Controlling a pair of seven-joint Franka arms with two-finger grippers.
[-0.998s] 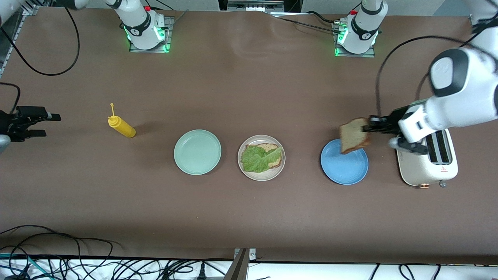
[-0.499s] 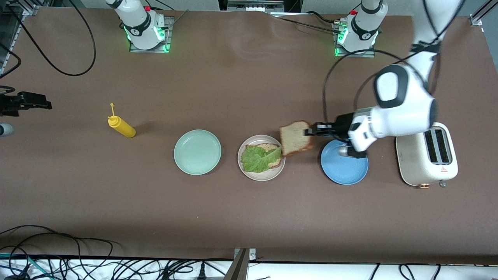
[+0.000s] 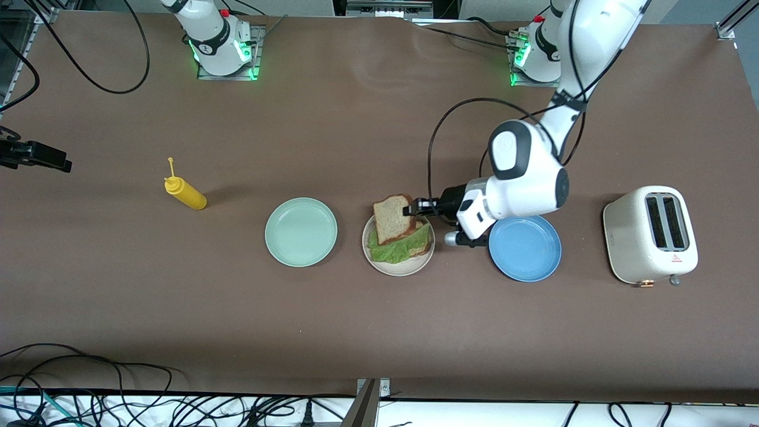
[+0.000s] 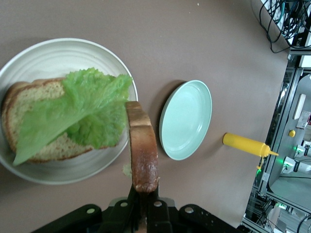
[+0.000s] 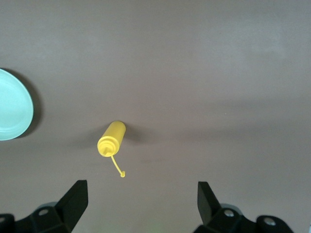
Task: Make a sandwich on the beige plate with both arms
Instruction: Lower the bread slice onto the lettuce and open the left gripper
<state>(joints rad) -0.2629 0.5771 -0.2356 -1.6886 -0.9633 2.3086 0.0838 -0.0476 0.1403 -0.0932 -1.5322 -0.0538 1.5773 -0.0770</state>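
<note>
The left tool (image 3: 410, 210) is clamped on the top bread slice (image 3: 394, 219), carrying it on edge over the beige plate (image 3: 398, 268), where the bottom slice (image 4: 29, 121) and lettuce (image 3: 398, 248) lie. Next, I'd say, lay it flat and let go. The right tool (image 5: 141, 196) waits, spread wide, over the table's end near the mustard bottle (image 3: 185, 193).
</note>
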